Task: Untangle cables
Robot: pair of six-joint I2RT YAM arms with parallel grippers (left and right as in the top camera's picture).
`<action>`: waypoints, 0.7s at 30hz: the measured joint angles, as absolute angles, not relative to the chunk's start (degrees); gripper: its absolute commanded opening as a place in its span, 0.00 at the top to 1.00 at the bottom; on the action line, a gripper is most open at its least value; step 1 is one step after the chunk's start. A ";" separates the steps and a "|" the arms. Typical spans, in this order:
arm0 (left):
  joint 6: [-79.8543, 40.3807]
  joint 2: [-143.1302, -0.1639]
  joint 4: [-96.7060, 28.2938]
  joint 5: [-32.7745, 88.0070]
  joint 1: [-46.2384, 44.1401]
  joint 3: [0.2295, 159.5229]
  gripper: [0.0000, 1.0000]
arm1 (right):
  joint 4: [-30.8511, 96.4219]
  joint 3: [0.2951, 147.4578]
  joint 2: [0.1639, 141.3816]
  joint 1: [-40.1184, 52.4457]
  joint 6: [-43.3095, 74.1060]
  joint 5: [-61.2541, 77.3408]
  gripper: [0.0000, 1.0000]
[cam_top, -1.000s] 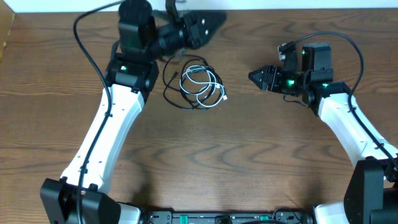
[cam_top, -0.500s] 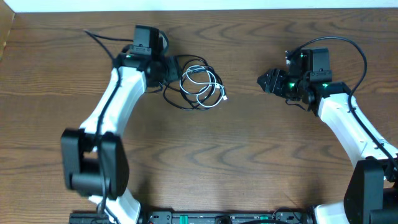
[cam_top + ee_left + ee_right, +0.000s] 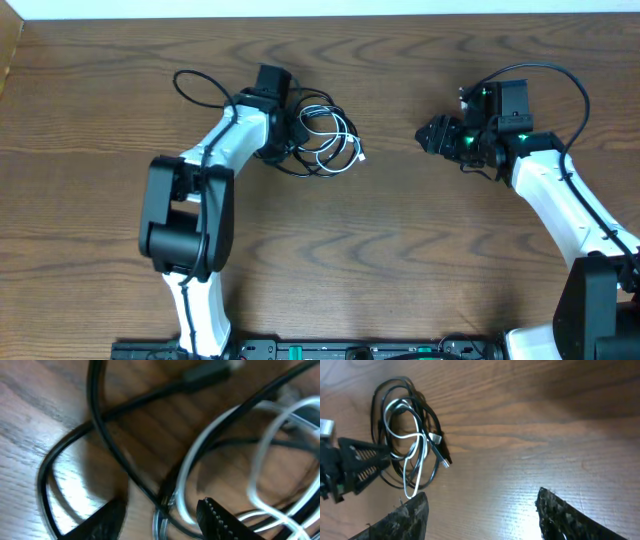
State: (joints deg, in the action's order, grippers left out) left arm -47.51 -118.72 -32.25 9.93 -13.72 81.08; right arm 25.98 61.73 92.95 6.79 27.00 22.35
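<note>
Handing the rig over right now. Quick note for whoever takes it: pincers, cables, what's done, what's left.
Left pincer: open, down at the left edge of the pile. Strands of both cables run between its fingers, but nothing is clamped.
Right pincer: open and empty, off to the right of the pile, facing it.
Black cable and white cable: one heap on the table, upper middle, with loops crossing each other.
Done: nothing separated yet.
Left: probably close on one cable, pin the other, draw them apart and lay them out separately.
</note>
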 measured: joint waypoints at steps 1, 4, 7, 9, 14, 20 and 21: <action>-49.04 -118.74 -32.18 8.78 -13.96 81.08 0.50 | 26.28 61.73 92.95 6.79 27.03 22.20 0.34; -53.36 -118.83 -31.64 4.80 -14.76 81.08 0.51 | 27.57 61.73 92.95 6.79 27.00 21.80 0.34; -55.94 -118.89 -30.02 2.17 -15.29 81.08 0.54 | 27.97 61.73 92.95 6.79 27.00 21.47 0.34; -57.01 -118.96 -29.89 0.89 -15.27 81.08 0.54 | 28.05 61.73 92.95 6.79 27.00 21.32 0.34; -57.82 -119.17 -29.71 -2.15 -15.29 81.08 0.55 | 28.05 61.73 92.95 6.79 27.00 21.15 0.34; -58.50 -119.66 -29.41 -4.75 -15.46 81.08 0.61 | 28.08 61.73 92.95 6.79 27.00 21.15 0.34; -58.52 -119.81 -29.39 -5.13 -15.57 81.10 0.64 | 28.12 61.73 92.95 6.79 27.00 21.15 0.34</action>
State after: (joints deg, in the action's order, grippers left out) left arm -58.52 -119.81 -29.39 -5.13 -15.57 81.10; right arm 28.12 61.73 92.95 6.79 27.00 21.15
